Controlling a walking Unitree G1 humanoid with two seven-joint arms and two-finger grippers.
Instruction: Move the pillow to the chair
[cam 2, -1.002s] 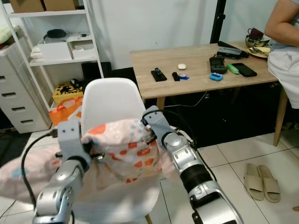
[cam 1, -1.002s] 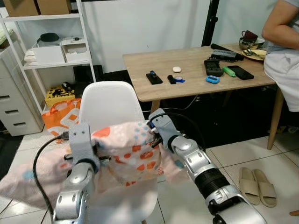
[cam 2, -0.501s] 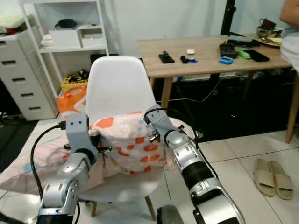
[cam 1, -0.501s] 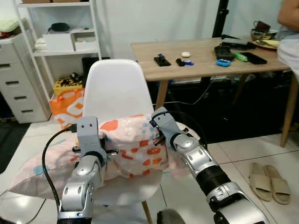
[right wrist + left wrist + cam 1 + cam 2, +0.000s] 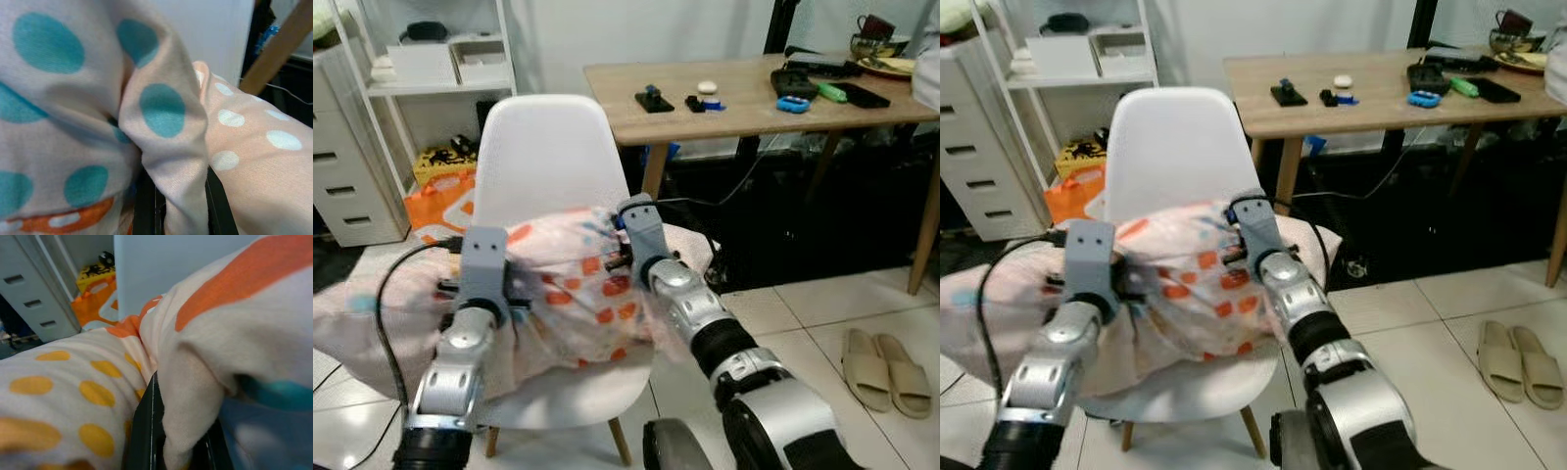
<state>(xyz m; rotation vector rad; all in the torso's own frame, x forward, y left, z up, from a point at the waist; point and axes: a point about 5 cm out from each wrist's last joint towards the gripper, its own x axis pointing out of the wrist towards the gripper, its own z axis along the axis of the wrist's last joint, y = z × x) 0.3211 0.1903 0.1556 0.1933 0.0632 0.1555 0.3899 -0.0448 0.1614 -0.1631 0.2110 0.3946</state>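
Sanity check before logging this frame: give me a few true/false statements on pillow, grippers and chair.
1. Both grippers are shut on the pillow. True: the left gripper and the right gripper each pinch a fold of fabric.
2. The pillow lies flat on the floor. False: it is held over the seat of the white chair, with one end hanging past the chair's left side.
3. The chair faces the robot, backrest away. True.
4. The wooden table is bare. False: small items, including a blue object, sit on it.
5. A pair of slippers lies on the floor to the robot's right. True.
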